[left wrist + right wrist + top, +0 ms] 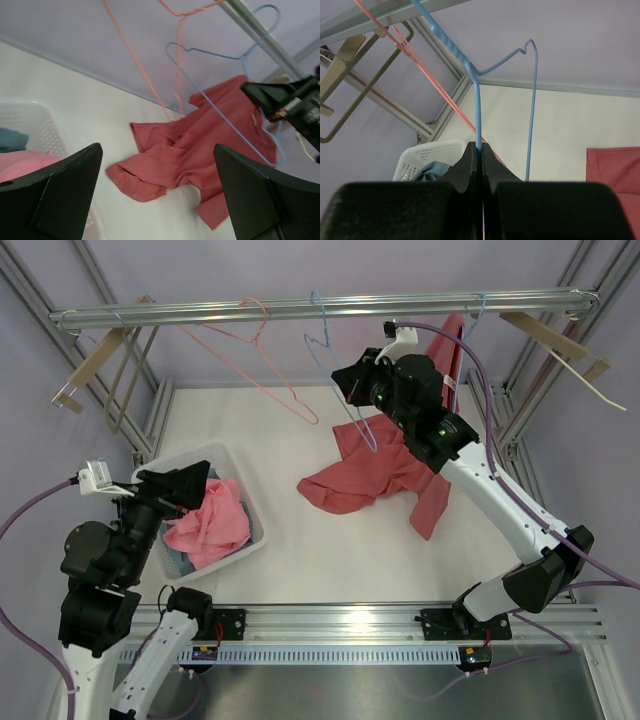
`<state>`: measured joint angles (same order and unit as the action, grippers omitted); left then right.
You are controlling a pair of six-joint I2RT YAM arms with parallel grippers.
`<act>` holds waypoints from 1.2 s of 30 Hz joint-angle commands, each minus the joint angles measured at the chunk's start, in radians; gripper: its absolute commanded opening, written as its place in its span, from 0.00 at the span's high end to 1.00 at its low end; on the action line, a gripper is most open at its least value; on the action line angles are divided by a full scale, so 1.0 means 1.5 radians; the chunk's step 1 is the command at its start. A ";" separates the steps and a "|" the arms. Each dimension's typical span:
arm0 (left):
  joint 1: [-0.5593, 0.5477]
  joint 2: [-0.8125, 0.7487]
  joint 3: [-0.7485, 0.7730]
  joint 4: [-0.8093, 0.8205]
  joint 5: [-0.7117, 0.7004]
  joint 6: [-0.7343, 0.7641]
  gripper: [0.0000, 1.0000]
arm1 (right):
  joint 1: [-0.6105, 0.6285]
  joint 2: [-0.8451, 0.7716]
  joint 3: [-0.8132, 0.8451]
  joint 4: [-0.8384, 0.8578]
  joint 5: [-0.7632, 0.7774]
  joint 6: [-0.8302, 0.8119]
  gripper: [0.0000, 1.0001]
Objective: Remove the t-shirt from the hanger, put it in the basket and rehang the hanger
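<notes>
**Top view.** A rail [200, 312] spans the back of a white bench [320, 565]. A blue hanger [324, 330] hangs from the rail beside a pink hanger [263, 335]. The right end effector [342, 375] is clamped tight on the blue hanger's wire. The red shirt [365, 475] lies mostly crumpled on the bench below that hanger. One part of it rises behind the right arm toward the rail. The left end effector [190, 488] hovers spread wide and empty over a basket [258, 530] holding pink cloth [210, 525].

**Left wrist view.** The shirt [190, 160] shows from the side between the wide-spread fingers [65, 195]. The blue hanger [220, 113] slants across its upper part near the collar. The wire does not pass through the neck. This low angle shows the lifted fabric, which the top view hides behind the arm.

**Right wrist view.** The fingers [467, 160] pinch the blue hanger [477, 110] below its twisted neck, with no gap between them. Only a corner of the shirt [615, 170] shows here. This view confirms the grip but shows little of the shirt.

The step in hand appears to be letting go of the empty blue hanger. It would likely go best with the right arm keeping the hanger steady. The right gripper would then open and back slowly away from the wire, so that nothing snags.
</notes>
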<state>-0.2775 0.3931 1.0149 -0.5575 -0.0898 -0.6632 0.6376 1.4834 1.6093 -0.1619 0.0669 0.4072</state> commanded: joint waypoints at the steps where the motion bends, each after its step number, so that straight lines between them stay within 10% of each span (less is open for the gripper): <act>1: 0.002 0.016 0.037 0.035 0.139 -0.027 0.01 | -0.005 0.004 0.010 0.019 0.017 0.010 1.00; 9: 0.002 -0.004 0.118 0.045 0.190 -0.036 0.01 | -0.005 -0.052 -0.053 -0.009 0.039 -0.014 0.38; 14: -0.007 0.004 0.126 0.046 0.183 -0.037 0.01 | -0.005 -0.108 -0.090 -0.040 0.050 -0.043 0.30; 26: -0.015 0.014 0.081 0.115 0.196 -0.046 0.01 | -0.129 -0.263 -0.120 -0.140 0.133 -0.079 0.42; 36: -0.023 0.010 0.081 0.132 0.228 -0.042 0.01 | -0.314 -0.155 -0.008 -0.218 0.036 -0.094 0.57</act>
<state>-0.2996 0.4019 1.1313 -0.4183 0.1997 -0.7319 0.1928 1.2083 1.5497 -0.4393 0.2024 0.3080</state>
